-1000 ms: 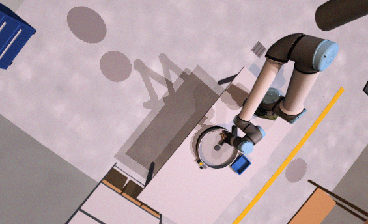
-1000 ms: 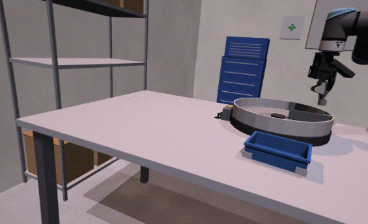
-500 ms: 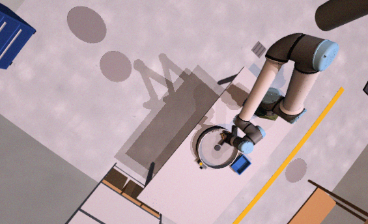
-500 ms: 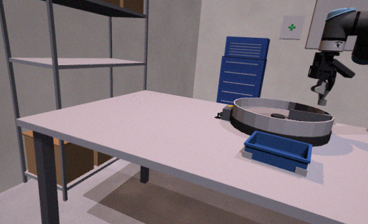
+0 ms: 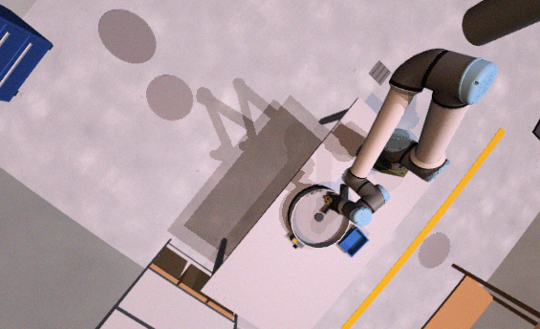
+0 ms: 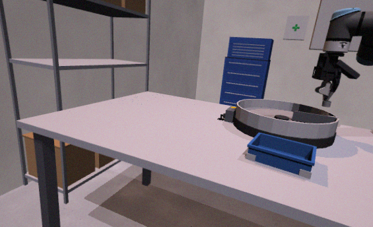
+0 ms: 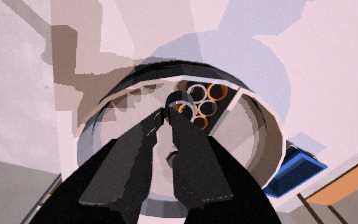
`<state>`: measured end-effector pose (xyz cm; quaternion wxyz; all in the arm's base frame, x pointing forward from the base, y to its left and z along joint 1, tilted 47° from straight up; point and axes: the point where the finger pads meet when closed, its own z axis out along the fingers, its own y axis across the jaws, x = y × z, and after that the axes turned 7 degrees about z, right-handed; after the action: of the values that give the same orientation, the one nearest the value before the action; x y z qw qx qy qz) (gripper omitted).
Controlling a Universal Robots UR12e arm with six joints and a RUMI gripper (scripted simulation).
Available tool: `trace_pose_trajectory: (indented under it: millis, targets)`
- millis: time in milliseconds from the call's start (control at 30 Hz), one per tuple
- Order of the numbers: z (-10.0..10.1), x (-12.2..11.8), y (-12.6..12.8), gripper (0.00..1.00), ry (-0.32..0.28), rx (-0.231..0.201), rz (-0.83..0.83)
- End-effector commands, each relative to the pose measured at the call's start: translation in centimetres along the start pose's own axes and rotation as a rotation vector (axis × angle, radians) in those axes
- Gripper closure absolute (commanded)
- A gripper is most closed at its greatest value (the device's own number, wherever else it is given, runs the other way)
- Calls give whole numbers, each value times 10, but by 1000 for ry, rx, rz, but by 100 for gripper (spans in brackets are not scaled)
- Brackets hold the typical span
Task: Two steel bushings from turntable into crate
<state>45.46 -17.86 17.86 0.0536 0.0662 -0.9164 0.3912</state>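
My gripper is shut on the wall of a grey steel bushing, which hangs from the fingertips above the far part of the turntable. In the wrist view, two grey bushings, one at the back and another nearer, stand in the dark section of the turntable. Orange bushings stand beside them; one more is partly hidden behind the held bushing. The blue crate stands beside the turntable; no bushing shows in it.
A divider borders the bushings' section, and a dark hub stands in the middle of the turntable. A small grey and yellow device sits at its outer wall. The raised turntable wall stands between the bushings and the crate.
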Motion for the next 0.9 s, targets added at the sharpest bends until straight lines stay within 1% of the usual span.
trace_pose_trajectory:
  millis: [0, 200, 400, 600, 667, 867]
  targets:
    - [0, -1, 0, 100, -1, 0, 0]
    - [0, -2, 2, 100, -1, 0, 0]
    - [0, -7, 9, 100, -1, 0, 0]
    - [0, -17, 24, 100, -1, 0, 0]
    - [0, -17, 24, 100, -1, 0, 0]
    - [0, -32, 45, 100, -1, 0, 0]
